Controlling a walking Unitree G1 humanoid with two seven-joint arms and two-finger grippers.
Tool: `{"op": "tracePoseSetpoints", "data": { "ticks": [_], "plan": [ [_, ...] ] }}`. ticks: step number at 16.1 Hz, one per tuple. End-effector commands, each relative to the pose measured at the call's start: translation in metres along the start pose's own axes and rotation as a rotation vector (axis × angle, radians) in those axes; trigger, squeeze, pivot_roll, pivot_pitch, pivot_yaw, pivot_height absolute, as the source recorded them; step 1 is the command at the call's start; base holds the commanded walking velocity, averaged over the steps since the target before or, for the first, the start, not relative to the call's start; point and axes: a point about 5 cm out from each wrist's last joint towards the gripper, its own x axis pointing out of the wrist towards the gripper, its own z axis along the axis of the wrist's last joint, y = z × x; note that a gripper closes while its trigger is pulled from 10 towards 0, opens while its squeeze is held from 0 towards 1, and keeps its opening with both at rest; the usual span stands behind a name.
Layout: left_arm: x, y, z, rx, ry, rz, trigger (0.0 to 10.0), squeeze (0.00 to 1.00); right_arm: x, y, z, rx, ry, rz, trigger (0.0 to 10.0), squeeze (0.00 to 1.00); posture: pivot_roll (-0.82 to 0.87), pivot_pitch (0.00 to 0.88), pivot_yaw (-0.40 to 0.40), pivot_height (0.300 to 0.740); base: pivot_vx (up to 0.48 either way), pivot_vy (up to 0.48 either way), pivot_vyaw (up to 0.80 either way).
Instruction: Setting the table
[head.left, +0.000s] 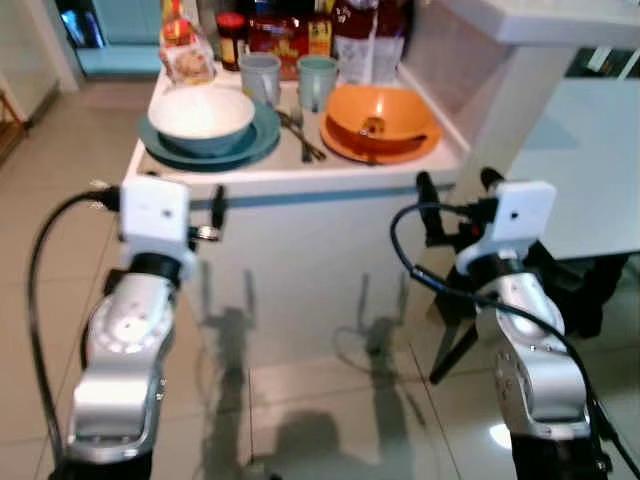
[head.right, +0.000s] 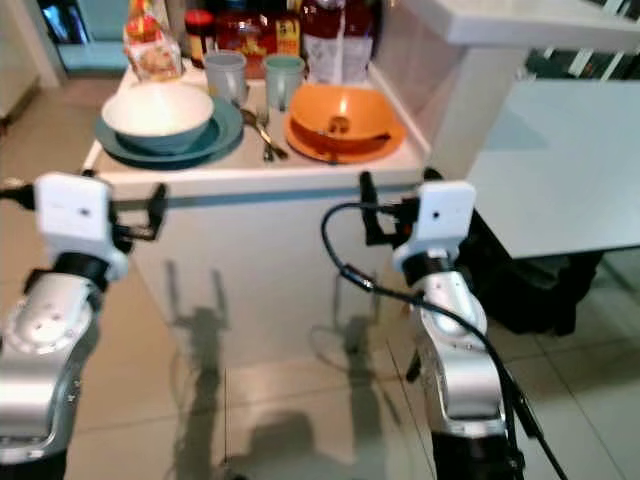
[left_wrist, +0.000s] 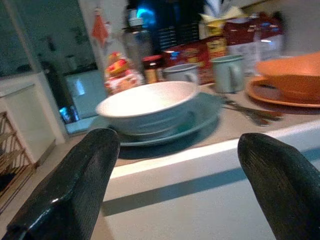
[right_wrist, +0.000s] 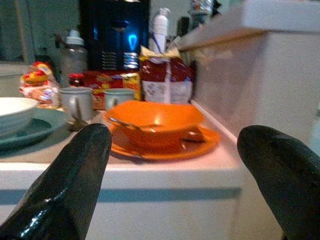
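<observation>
While both pincers are hovering w/ fingers apart, left pincer (head.left: 205, 215) is facing the white bowl (head.left: 200, 112) on its teal plate (head.left: 262, 137); right pincer (head.left: 460, 192) is facing the orange bowl (head.left: 380, 117). Probably ceramic: heavy, slick, fragile — I'd be gripping rims.

Both eye views look forward and down from the robot's head at the white bench (head.left: 300, 180), from a short way back, with the two silver arms in the foreground. The right eye sits slightly aside, so the bench falls further left in its picture. Each wrist view looks level along its own black fingers (left_wrist: 65, 195) at the bench edge, close up. The left wrist faces the white bowl (left_wrist: 150, 105); the right wrist faces the orange bowl (right_wrist: 155, 120). Both wrist views share the two mugs (right_wrist: 77, 102).
</observation>
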Motion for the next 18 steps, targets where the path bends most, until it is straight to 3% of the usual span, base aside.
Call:
{"op": "tracePoseSetpoints", "data": {
  "ticks": [1, 5, 8, 11, 14, 18],
  "plan": [
    [0.0, -0.004, -0.001, 0.017, 0.014, -0.009, 10.0, 0.0, 0.002, -0.002, -0.001, 0.009, 0.023, -0.007, 10.0, 0.0, 0.03, 0.039, -0.043, 0.74, 0.0, 0.0, 0.0],
    [-0.002, -0.009, -0.005, -0.025, 0.034, -0.027, 10.0, 0.0, -0.001, 0.007, -0.009, 0.021, 0.079, 0.062, 10.0, 0.0, 0.03, 0.044, -0.04, 0.74, 0.0, 0.0, 0.0],
    [-0.003, -0.006, -0.006, -0.026, 0.033, -0.003, 10.0, 0.0, -0.004, 0.012, -0.012, 0.02, 0.096, 0.108, 10.0, 0.0, 0.03, 0.046, -0.041, 0.74, 0.351, 0.0, -0.53],
    [-0.005, -0.004, -0.006, -0.029, 0.038, 0.003, 10.0, 0.0, -0.003, 0.02, -0.004, 0.022, 0.053, 0.177, 10.0, 0.0, 0.03, 0.048, -0.047, 0.74, 0.423, 0.0, 0.0],
    [-0.007, -0.003, -0.005, -0.033, 0.035, 0.01, 10.0, 0.0, -0.004, 0.024, -0.004, -0.05, 0.046, 0.215, 10.0, 0.0, 0.03, 0.05, -0.051, 0.74, 0.423, 0.0, 0.53],
    [-0.015, -0.005, 0.003, -0.071, -0.008, -0.001, 10.0, 0.0, -0.011, 0.025, 0.006, 0.045, -0.038, 0.259, 10.0, 0.0, 0.03, 0.056, -0.054, 0.74, 0.317, 0.0, 0.0]
  ]
}}
